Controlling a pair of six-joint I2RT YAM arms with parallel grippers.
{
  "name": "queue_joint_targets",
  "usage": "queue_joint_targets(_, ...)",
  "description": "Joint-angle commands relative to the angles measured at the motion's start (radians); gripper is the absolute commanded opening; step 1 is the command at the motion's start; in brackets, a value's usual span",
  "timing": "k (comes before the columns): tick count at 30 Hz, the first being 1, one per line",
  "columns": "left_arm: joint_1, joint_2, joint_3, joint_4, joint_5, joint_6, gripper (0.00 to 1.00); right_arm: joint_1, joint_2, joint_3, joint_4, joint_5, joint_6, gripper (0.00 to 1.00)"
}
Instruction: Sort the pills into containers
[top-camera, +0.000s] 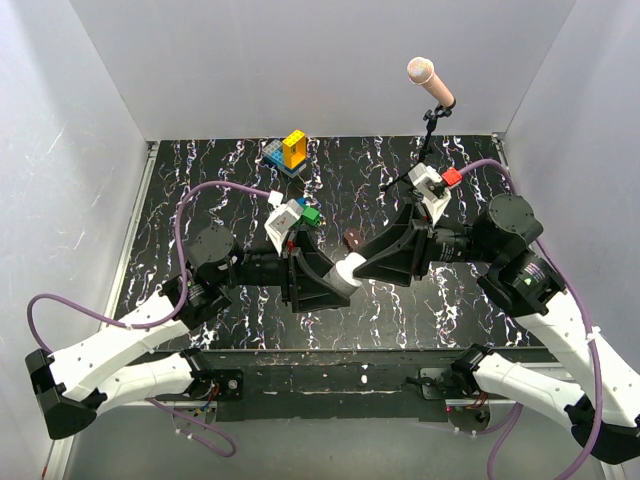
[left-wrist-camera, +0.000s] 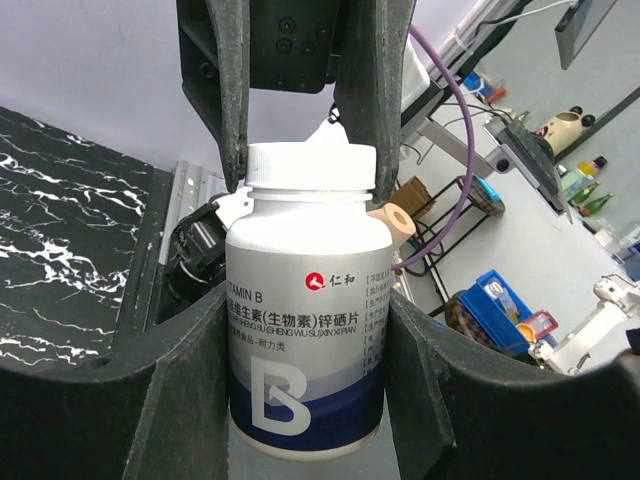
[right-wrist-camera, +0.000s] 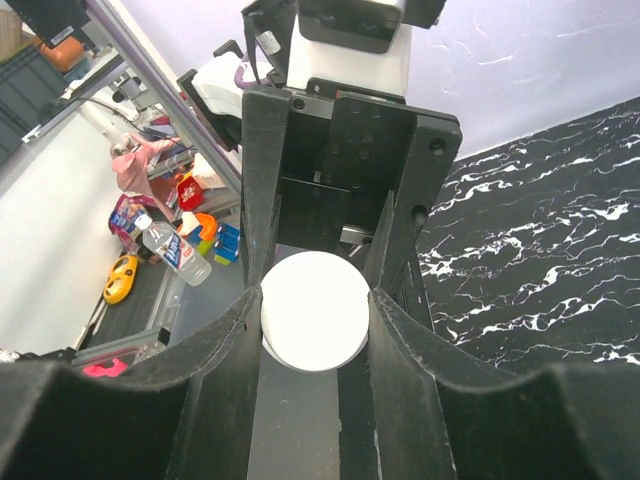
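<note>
Black marbled desk (top-camera: 200, 170), centre frame: left tool (left-wrist-camera: 305, 345) clamps the vitamin B bottle (left-wrist-camera: 305, 290), right tool (right-wrist-camera: 315, 335) its white cap (left-wrist-camera: 310, 165), presumably to unscrew.

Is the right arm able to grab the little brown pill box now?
Probably not: the right pincer is gripping the white round cap of the white plastic bottle; the brown plastic pill box lies partly hidden under the right pincer.

"B" on bottle (left-wrist-camera: 305, 330) (brand 仁和)
</note>
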Motion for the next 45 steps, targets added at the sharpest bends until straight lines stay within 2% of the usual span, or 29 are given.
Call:
queue_joint_targets(1,0.004,0.0,-0.003,0.066,0.033,-0.032,0.0,0.001,-0.028,0.016,0.054,-0.048,-0.035,0.01)
queue_joint_targets(6,0.004,0.0,-0.006,0.05,0.015,-0.018,0.0,0.001,-0.017,0.022,0.038,-0.032,-0.035,0.01)
queue_joint_targets(7,0.004,0.004,-0.006,0.045,0.011,-0.017,0.0,0.001,-0.016,0.022,0.038,-0.032,-0.033,0.06)
queue_joint_targets(12,0.004,-0.003,-0.003,0.013,-0.012,0.0,0.0,0.001,-0.022,0.006,0.055,0.0,-0.01,0.68)
queue_joint_targets(14,0.004,-0.006,0.0,-0.003,-0.018,0.008,0.0,0.001,-0.025,0.006,0.061,0.012,-0.001,0.81)
queue_joint_targets(17,0.004,-0.006,0.0,-0.032,-0.024,0.021,0.0,0.001,-0.043,0.001,0.072,0.072,0.036,0.91)
queue_joint_targets(21,0.004,0.002,0.007,-0.07,-0.022,0.037,0.0,0.001,-0.068,-0.004,0.067,0.176,0.068,0.92)
queue_joint_targets(24,0.004,0.008,0.013,-0.081,-0.019,0.048,0.0,0.001,-0.065,0.022,-0.015,0.28,0.068,0.92)
queue_joint_targets(31,0.003,0.01,0.055,-0.203,-0.091,0.119,0.0,0.001,0.044,0.203,-0.362,0.46,0.094,0.92)
queue_joint_targets(34,0.004,0.011,0.073,-0.288,-0.153,0.176,0.0,0.001,0.107,0.285,-0.466,0.452,0.103,0.92)
queue_joint_targets(40,0.004,0.023,0.086,-0.337,-0.2,0.218,0.0,0.001,0.213,0.38,-0.655,0.452,0.135,0.92)
queue_joint_targets(45,0.004,0.022,0.099,-0.4,-0.258,0.255,0.0,0.001,0.277,0.408,-0.726,0.371,0.178,0.91)
